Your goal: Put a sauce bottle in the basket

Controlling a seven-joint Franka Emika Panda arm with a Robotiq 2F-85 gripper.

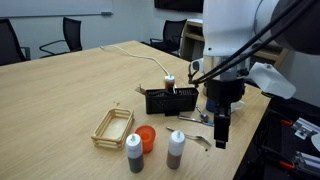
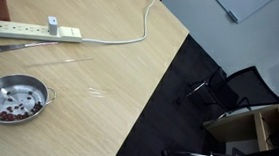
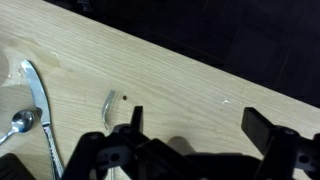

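Here, the arm's hand (image 1: pixel 220 132) hangs above the desk (image 1: pixel 60 90) close to one edge, with its fingers pointing down. In the wrist view the hand (image 3: pixel 195 128) is spread. Its dark fingers (image 3: pixel 134 122) stand well apart, only bare desk (image 3: pixel 180 80) shows between them, and nothing is gripped.

The sauce bottle (image 1: pixel 176 149), white-capped with a reddish-brown lower body, stands upright on the desk. In an exterior view it is near the hand, lower in the picture and clear of the fingers. It stands outside the basket (image 1: pixel 113 127), a shallow tan container with slatted sides that rests on the desk well apart from the hand. A second bottle (image 1: pixel 134 153), white-capped with a dark grey body, stands upright between the basket and the sauce bottle. An orange round object (image 1: pixel 147 136) lies just behind the gap between the two bottles. A black box (image 1: pixel 168 101) sits farther back, near the hand, with a white-capped reddish-brown bottle behind it.

In the wrist view a spoon (image 3: pixel 20 122) and a knife (image 3: pixel 42 110) lie side by side at the picture's left edge. A small bent metal piece (image 3: pixel 110 100) lies just beyond one finger.

In an exterior view of another part of the desk (image 2: pixel 99 80), a white power strip (image 2: pixel 33 28) lies with its cable (image 2: pixel 147 18) curving away. A metal bowl (image 2: pixel 12 98) nearby holds red bits. An office chair (image 2: pixel 214 89) stands on the dark floor beside the desk.
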